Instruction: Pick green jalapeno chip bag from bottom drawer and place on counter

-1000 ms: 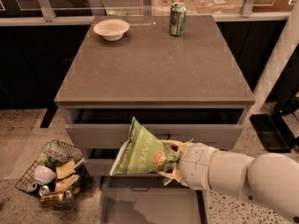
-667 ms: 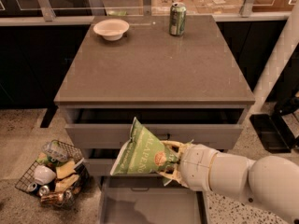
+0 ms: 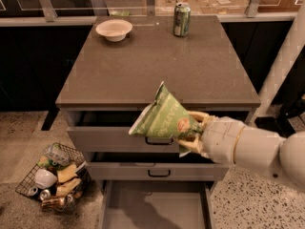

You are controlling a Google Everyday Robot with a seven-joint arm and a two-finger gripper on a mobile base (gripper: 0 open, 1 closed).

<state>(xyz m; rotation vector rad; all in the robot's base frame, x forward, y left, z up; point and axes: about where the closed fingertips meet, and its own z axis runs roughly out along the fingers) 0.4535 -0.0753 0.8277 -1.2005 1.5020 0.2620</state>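
Note:
My gripper (image 3: pixel 194 130) is shut on the green jalapeno chip bag (image 3: pixel 162 117), holding it by its right end in the air in front of the cabinet. The bag's top reaches the front edge of the counter (image 3: pixel 157 66). The white arm comes in from the right. Below, the bottom drawer (image 3: pixel 155 206) stands pulled out, and the part of its grey inside that shows holds nothing.
A white bowl (image 3: pixel 114 30) and a green soda can (image 3: pixel 181 19) stand at the back of the counter. The two upper drawers are slightly open. A wire basket (image 3: pixel 52 177) of litter sits on the floor at the left. A white post (image 3: pixel 286 56) rises at the right.
The gripper has lifted the chip bag from just above the bottom drawer up to the height of the counter's front edge.

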